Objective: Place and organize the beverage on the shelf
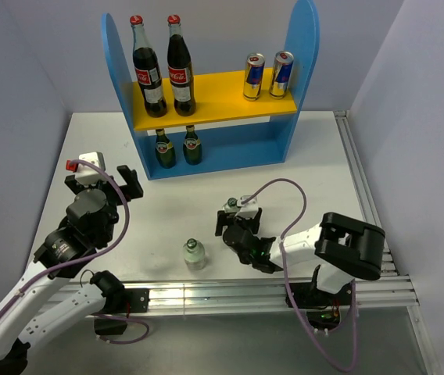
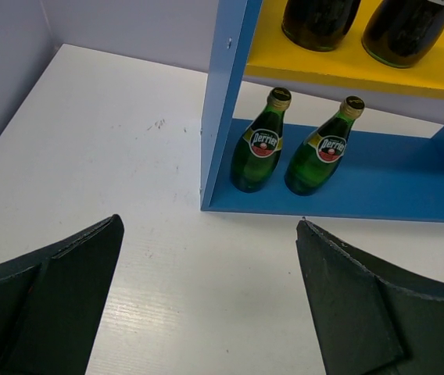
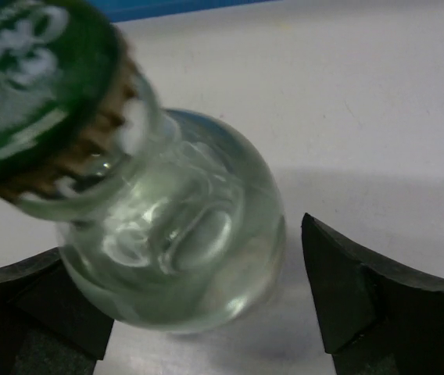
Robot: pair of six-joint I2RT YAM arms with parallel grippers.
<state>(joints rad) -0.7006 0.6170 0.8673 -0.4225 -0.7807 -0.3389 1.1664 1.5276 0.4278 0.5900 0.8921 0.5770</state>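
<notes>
The shelf stands at the back of the table. Two cola bottles stand on the left of its yellow board and two cans on the right. Two green Perrier bottles stand on the blue base; they also show in the left wrist view. One small clear green-capped bottle stands alone near the front edge. My right gripper is open around a second clear bottle with a green cap; the right finger stands apart from it. My left gripper is open and empty, facing the shelf.
Metal rails run along the table's front edge and down the right side. The right arm's cable loops above the table. Grey walls close in the left, back and right.
</notes>
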